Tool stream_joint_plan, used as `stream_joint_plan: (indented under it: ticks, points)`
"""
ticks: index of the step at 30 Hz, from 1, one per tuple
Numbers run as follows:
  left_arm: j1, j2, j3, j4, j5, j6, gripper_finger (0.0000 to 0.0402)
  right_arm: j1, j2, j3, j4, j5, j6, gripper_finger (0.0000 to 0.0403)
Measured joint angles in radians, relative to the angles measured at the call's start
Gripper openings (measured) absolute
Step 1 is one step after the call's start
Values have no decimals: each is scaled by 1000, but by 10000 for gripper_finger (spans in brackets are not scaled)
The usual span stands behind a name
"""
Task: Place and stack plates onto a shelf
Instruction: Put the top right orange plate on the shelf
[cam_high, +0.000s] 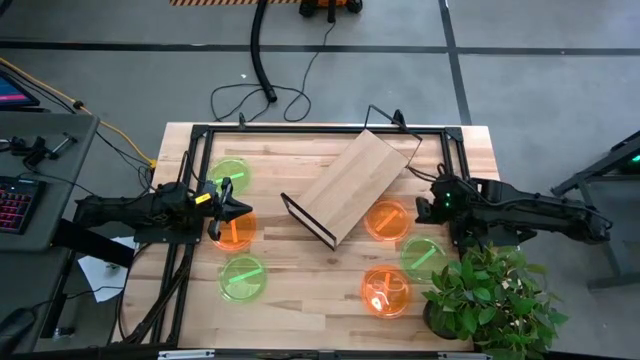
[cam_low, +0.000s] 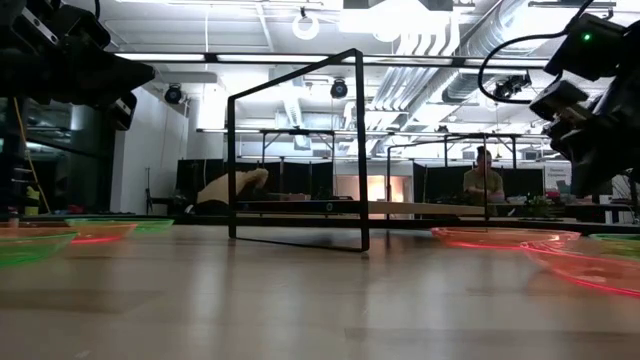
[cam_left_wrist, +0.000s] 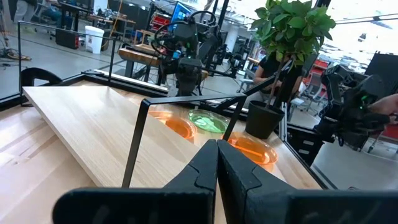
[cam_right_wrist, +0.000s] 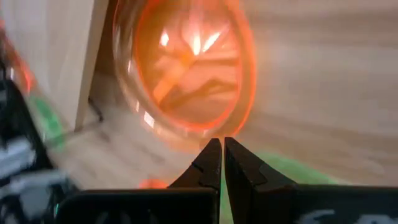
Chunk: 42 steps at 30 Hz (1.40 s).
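words: none to read | numbers: none | labels: none | signs: none | brands: none in any view

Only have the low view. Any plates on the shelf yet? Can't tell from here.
Observer: None. In the high view the shelf board is bare. All six plates sit on the table, three on each side of it.
Operator: Right arm holding anything?
Observer: No. Its wrist view shows the right hand shut and empty, just short of the orange plate beside the shelf.
Operator: Left?
Observer: The left hand is also shut and empty, pointed at the shelf.
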Motion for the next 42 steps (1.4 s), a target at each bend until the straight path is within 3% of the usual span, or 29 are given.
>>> stream_joint_plan:
  ticks: [7, 12, 20, 42]
  points:
    - [0, 0, 0, 0, 0, 0, 0, 0, 26, 1, 24, 161, 39, 8]
    - [0, 0, 0, 0, 0, 0, 0, 0, 117, 1, 26, 218, 34, 60]
    - [0, 0, 0, 0, 0, 0, 0, 0, 272, 1, 111, 205, -8, 135]
    - [0, 0, 0, 0, 0, 0, 0, 0, 514, 5, 302, 156, -81, 140]
